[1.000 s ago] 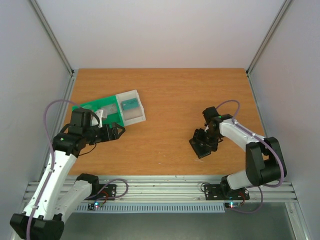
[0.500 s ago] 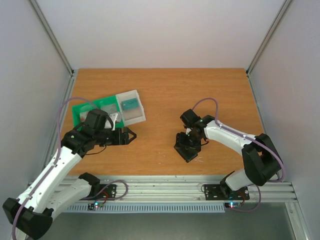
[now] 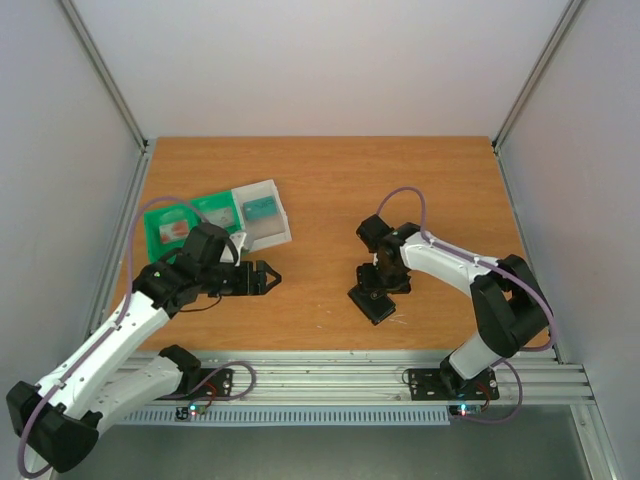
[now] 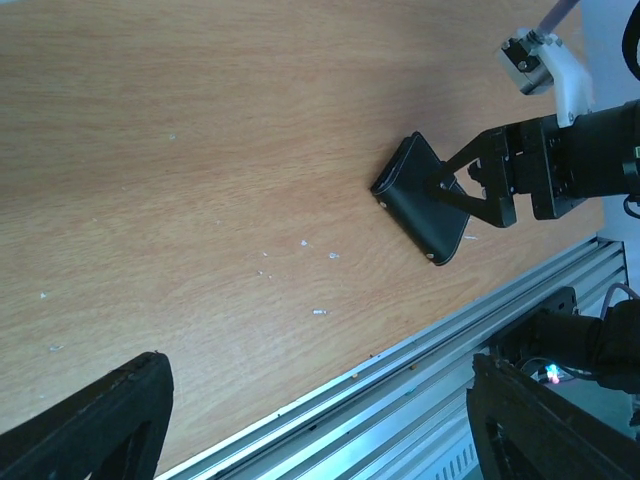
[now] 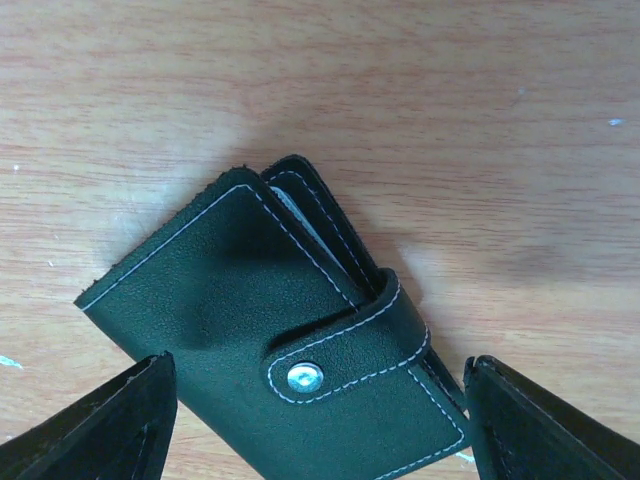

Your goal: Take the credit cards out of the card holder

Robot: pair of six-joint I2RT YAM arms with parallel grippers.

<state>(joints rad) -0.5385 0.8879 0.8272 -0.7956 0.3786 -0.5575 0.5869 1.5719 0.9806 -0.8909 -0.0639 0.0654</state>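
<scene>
My right gripper has slid toward nine o'clock, fingers apart over the snapped-shut card holder, now near the table's six o'clock edge. The left gripper, also spread, has left the tray toward three o'clock.

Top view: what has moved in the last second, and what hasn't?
The right gripper swung left, and the flat black leather card holder slid left with it, snap still shut. The left gripper moved right, off the green compartment tray. Both jaws are open. The tray and the clear plastic box haven't moved.

No readable text or labels, card holder unmarked
</scene>
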